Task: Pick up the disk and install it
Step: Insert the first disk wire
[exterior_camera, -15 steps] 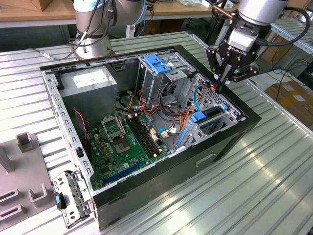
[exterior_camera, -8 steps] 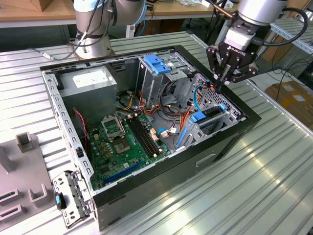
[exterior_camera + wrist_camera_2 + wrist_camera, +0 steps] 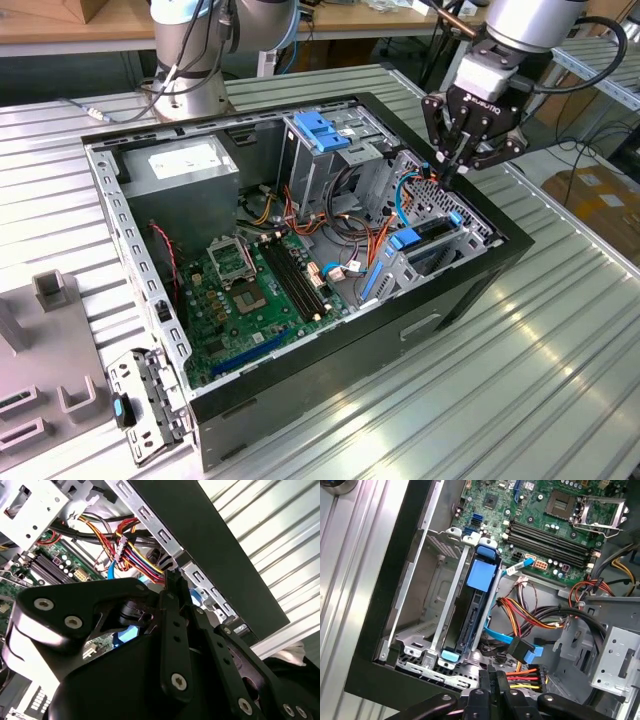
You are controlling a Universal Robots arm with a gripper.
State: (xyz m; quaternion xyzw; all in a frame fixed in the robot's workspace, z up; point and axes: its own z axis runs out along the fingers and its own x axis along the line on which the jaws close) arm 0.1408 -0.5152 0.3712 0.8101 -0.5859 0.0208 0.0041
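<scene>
The disk [image 3: 479, 611] stands on edge in a slot of the metal drive cage [image 3: 451, 600] inside the open computer case [image 3: 470, 285]. Its blue end tab [image 3: 483, 575] faces the motherboard, and a small blue piece [image 3: 449, 656] shows at its other end. In the exterior view the disk [image 3: 432, 231] sits in the cage at the case's right end, with its blue tab [image 3: 404, 240] showing. My gripper [image 3: 446, 172] hangs just above that end of the case, shut, with a cable connector between its fingers [image 3: 492, 679]. The black fingers [image 3: 175, 592] grip the connector over the case wall.
Bundles of coloured cables [image 3: 540, 617] and a blue data cable [image 3: 502, 637] lie beside the cage. A motherboard [image 3: 250, 290], a grey power supply [image 3: 180, 165] and an upper bay with a blue latch [image 3: 320, 130] fill the case. A loose bracket [image 3: 145, 400] lies at the exterior view's left.
</scene>
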